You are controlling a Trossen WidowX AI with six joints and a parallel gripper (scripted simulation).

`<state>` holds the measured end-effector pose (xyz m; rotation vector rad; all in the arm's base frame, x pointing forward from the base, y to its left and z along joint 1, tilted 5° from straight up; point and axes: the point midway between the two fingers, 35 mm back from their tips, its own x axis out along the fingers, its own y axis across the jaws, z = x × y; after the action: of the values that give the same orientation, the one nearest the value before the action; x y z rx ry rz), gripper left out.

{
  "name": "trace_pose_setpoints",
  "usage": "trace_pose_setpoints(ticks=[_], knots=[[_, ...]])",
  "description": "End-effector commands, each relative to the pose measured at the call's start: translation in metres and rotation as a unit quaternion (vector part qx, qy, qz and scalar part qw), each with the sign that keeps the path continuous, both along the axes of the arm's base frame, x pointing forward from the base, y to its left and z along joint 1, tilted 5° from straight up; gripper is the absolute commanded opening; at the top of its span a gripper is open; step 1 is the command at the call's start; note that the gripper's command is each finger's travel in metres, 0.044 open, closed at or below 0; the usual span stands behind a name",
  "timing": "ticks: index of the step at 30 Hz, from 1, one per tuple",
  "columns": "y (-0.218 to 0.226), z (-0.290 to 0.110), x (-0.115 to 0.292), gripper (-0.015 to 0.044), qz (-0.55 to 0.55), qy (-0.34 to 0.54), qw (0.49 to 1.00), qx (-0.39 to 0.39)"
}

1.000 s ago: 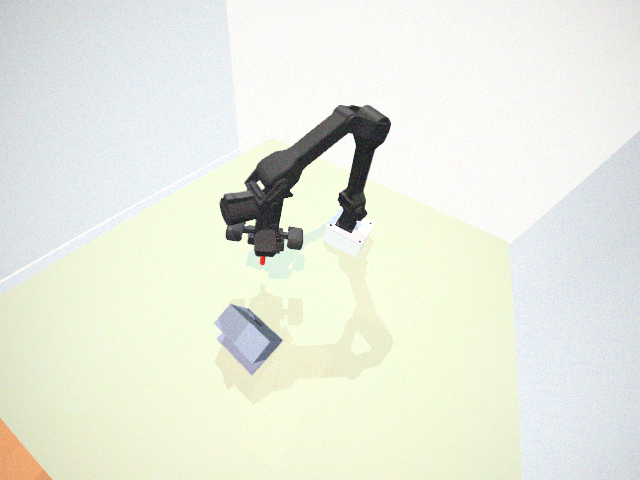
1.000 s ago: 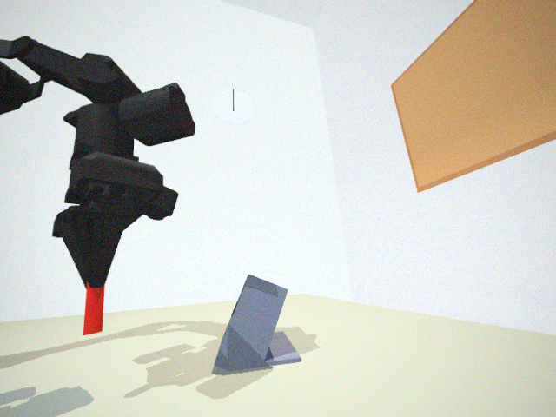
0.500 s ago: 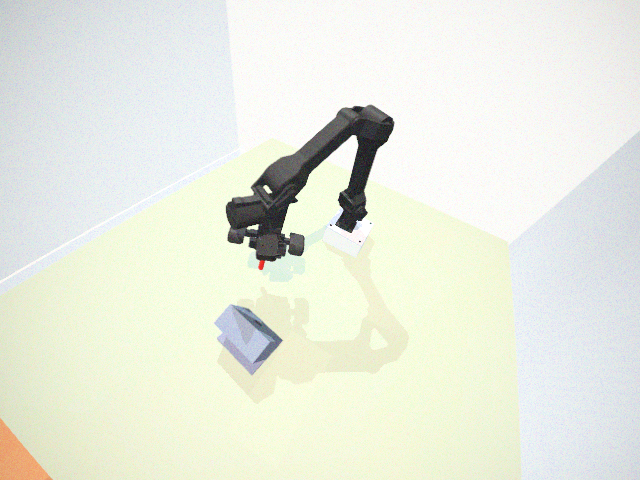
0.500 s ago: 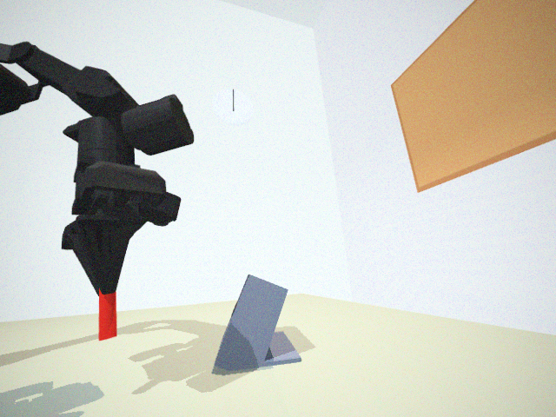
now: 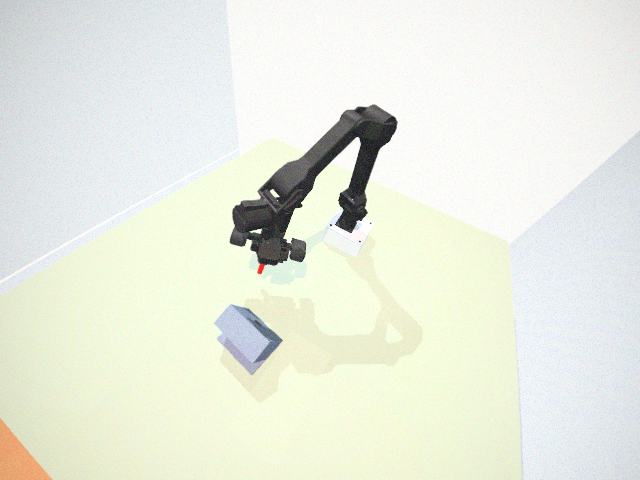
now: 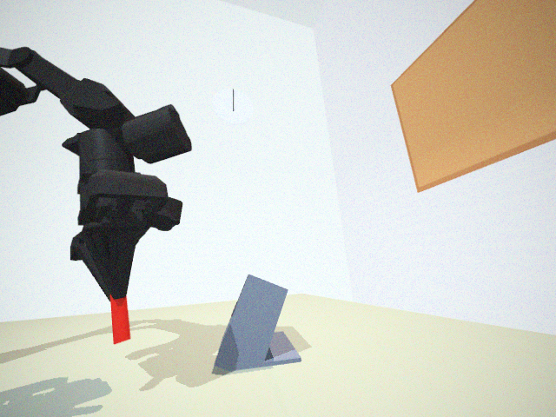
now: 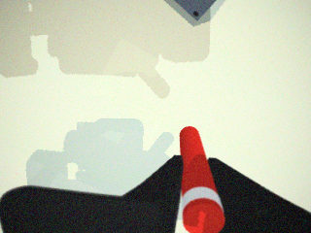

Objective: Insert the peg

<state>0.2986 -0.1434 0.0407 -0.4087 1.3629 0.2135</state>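
My gripper [image 5: 264, 262] [image 6: 117, 294] [image 7: 193, 164] is shut on the red peg [image 5: 261, 268] [image 6: 120, 321] [image 7: 195, 167]. It grips the peg's upper end, and the lower end hangs free above the table, almost upright. The peg looks round, with a pale band near the fingers in the wrist view. The grey-blue sloped panel [image 5: 245, 334] [image 6: 252, 321] [image 7: 190, 6] stands on the table some way ahead of the gripper. Its corner shows at the top edge of the wrist view. The peg's tip is well short of the panel.
The arm's white base [image 5: 349, 238] stands behind the gripper. An orange surface [image 5: 15, 457] [image 6: 475, 94] lies at the edge of the pale green table [image 5: 413, 361]. White walls close in the far sides.
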Motion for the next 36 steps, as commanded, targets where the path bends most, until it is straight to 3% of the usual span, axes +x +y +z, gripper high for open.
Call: trace_pose_setpoints(ticks=[1, 36], knots=[[0.002, 0.0, 0.002, 0.0, -0.006, -0.011, 1.0, -0.006], [0.021, -0.009, 0.014, 0.0, -0.043, -0.093, 0.994, -0.028]])
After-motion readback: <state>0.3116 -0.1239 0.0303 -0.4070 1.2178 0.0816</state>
